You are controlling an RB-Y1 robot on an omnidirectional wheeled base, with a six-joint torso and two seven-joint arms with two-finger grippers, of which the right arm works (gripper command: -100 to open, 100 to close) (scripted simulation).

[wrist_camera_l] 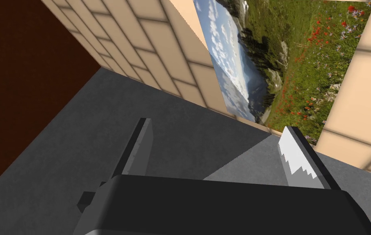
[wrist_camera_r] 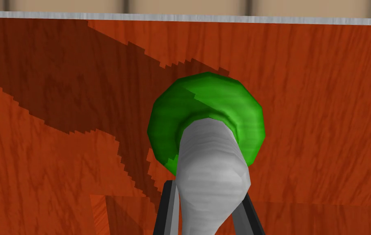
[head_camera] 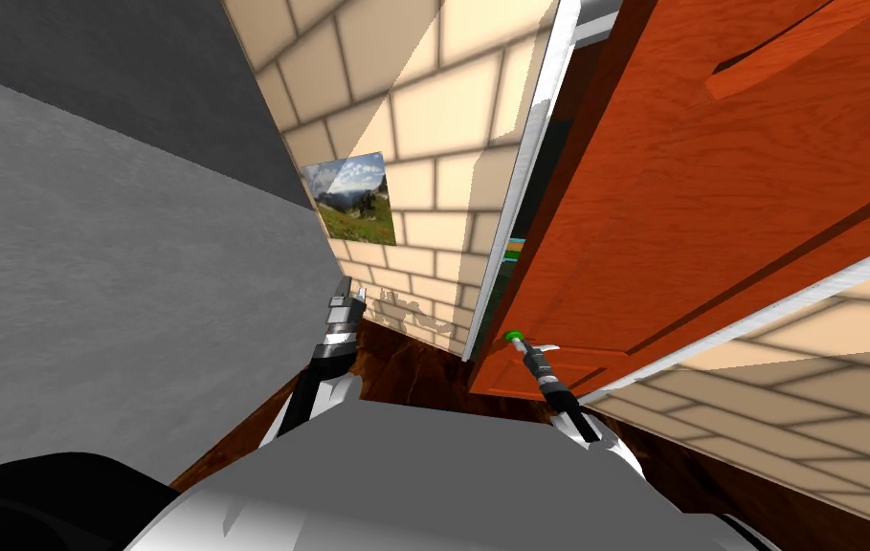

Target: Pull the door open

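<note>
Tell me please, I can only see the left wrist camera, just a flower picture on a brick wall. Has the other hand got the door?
Observer: Yes. The right gripper has its jaws shut on a grey handle.
Operator: What colour is the door?
Observer: The door is orange-red wood, and the handle sits on a green round base.
Operator: Is it open yet?
Observer: A little. In the head view a narrow gap shows between the door's edge and the white frame.
</note>
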